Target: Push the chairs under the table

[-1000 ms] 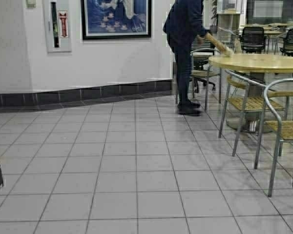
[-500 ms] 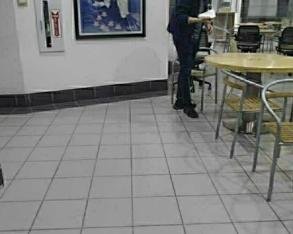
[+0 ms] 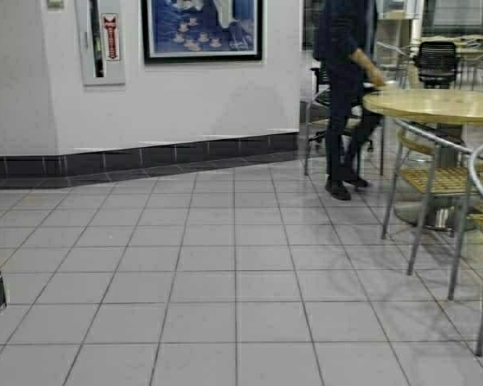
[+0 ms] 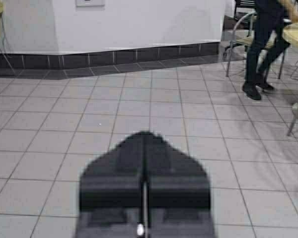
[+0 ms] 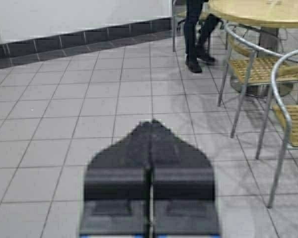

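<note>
One sign with lettering, not legible.

High view: a narrow red-and-white vertical sign (image 3: 110,37) sits on the glass-fronted wall cabinet (image 3: 100,42), on the white wall left of the framed blue picture (image 3: 202,30). Its red lettering runs top to bottom, too small to make out. A small pale plate (image 3: 55,4) higher on the wall shows no readable marks. Wrist views carry no text, numbers or brands.
</note>
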Tool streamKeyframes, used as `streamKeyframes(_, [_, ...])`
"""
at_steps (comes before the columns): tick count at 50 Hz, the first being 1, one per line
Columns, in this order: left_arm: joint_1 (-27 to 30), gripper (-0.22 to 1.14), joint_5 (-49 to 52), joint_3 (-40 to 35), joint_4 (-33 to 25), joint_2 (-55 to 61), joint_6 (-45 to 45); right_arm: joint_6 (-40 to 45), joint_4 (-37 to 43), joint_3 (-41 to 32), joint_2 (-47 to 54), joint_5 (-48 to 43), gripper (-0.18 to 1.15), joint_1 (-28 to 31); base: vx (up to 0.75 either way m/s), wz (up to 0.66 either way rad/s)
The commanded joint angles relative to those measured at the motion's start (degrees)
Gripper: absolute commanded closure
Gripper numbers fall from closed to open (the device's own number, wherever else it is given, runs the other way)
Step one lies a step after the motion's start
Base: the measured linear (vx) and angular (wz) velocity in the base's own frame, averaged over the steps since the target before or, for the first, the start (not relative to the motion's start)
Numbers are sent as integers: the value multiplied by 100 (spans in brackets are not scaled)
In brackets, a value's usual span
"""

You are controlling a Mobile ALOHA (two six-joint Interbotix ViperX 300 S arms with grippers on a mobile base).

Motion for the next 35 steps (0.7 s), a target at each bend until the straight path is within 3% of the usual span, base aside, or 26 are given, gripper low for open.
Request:
streamKeyframes(1, [9,89,-53,-114,35,53,18,26,9,-193,26,0,92,-9,29,12])
streamKeyframes(35, [0,89,-167,26,123,-88,-53,53,9,-18,-141,26,92,-9,32,0])
